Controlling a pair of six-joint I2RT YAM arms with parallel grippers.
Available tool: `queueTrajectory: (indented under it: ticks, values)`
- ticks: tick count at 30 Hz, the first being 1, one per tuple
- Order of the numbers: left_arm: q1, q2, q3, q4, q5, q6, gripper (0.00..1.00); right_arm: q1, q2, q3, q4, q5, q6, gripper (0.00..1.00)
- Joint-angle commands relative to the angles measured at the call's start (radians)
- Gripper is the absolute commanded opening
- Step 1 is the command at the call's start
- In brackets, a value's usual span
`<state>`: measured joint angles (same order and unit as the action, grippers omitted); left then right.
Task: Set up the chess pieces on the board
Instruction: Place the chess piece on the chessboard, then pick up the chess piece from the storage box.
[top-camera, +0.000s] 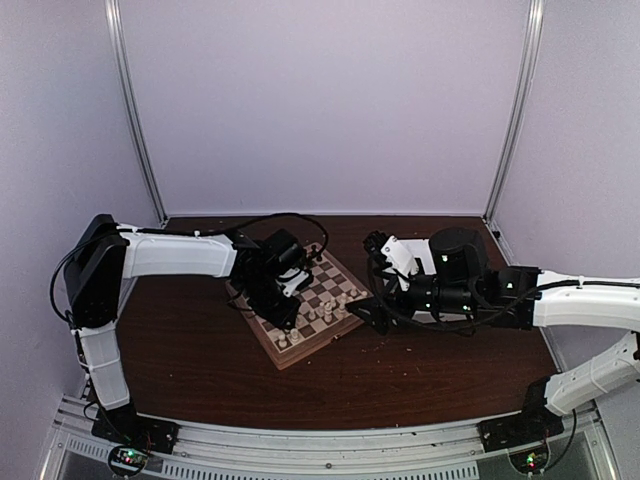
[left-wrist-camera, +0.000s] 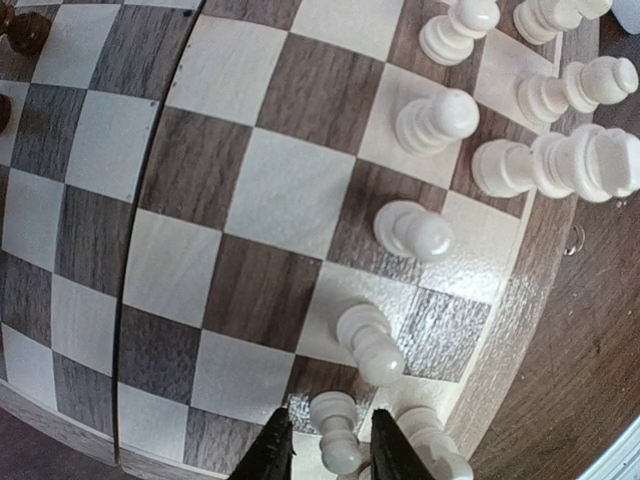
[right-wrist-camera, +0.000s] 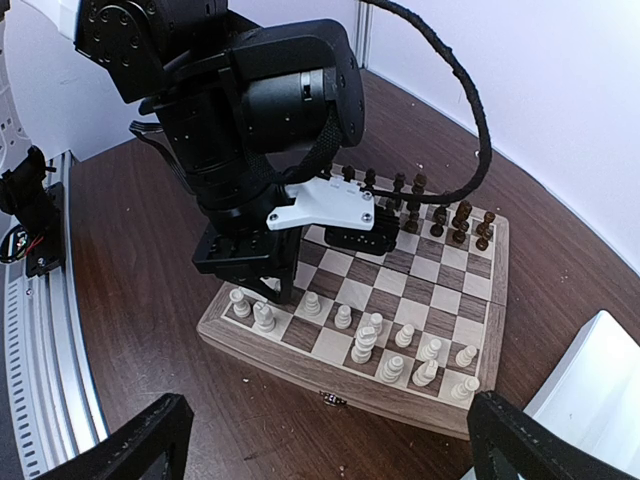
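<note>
The white chess pieces (right-wrist-camera: 364, 338) stand on the board (right-wrist-camera: 330, 380), in two short rows along one edge of it. We can see that they are all upright. One small white pawn (left-wrist-camera: 333, 412) stands near a corner of the board, close to the rim, with more white pieces just beside it. The left pincer (left-wrist-camera: 328, 445) hangs right over this pawn, with one dark finger (left-wrist-camera: 272, 452) on each side of it. The pincer is open just a little. We can see a thin strip of the light square between the pawn and one finger, so the pincer is not squeezing the pawn. The dark chess pieces (right-wrist-camera: 440, 215) stand in rows along the far edge of the board, well apart from the white ones. The squares in the middle of the board are bare. The board lies on the brown tabletop (top-camera: 200, 350), turned so that one corner points at the arms. It sits between the two arms, under the left one. The right pincer (right-wrist-camera: 330, 450) is off to the side of the board, above the tabletop. Its fingers are spread wide and it holds nothing. A white tray (right-wrist-camera: 590, 380) lies near that side of the board.
</note>
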<state>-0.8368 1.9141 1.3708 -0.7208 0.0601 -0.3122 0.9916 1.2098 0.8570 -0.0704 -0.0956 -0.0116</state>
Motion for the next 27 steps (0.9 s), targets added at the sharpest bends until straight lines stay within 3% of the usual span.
queueTrajectory:
  ticks: [1,10,12,16,23,27]
  values:
    - [0.007,-0.022,0.035,-0.003,-0.011,0.012,0.3,-0.004,-0.015,-0.013,0.009,0.017,0.004,1.0]
    - [0.007,-0.09,0.055,-0.038,-0.017,0.007,0.31,-0.01,-0.047,-0.024,0.022,0.098,0.053,1.0]
    - [0.007,-0.113,0.065,-0.053,-0.022,0.007,0.32,-0.018,-0.082,-0.042,0.036,0.194,0.082,1.0]
    - [-0.001,-0.19,0.074,-0.069,-0.041,0.005,0.32,-0.05,-0.141,-0.074,0.01,0.576,0.214,1.0]
    - [-0.013,-0.339,0.079,-0.058,-0.106,0.04,0.36,-0.284,-0.12,0.039,-0.283,0.437,0.257,1.0]
    - [-0.013,-0.42,0.031,0.041,-0.13,0.056,0.38,-0.445,-0.028,0.104,-0.406,0.377,0.284,1.0]
